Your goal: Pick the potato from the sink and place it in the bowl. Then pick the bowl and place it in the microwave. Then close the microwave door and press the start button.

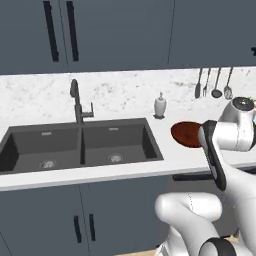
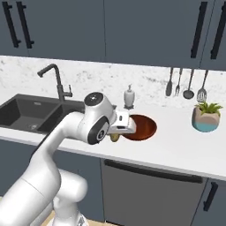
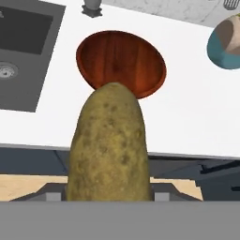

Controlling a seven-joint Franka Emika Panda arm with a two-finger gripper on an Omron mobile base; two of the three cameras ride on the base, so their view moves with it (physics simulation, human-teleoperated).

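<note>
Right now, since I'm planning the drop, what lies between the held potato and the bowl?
Bare white counter and open air; nothing stands between the potato and the bowl in the hand view.

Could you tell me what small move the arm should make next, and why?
Probably carry the yellowish-brown oval potato, held in the gripper, forward over the glossy reddish-brown wooden bowl: the potato sits short of the bowl's near rim, above the white counter.

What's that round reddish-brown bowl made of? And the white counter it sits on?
The bowl looks like polished wood: reddish-brown with streaky grain lines and a soft shine. The counter looks like smooth white stone or laminate; its plain, flat surface leaves that open.
</note>
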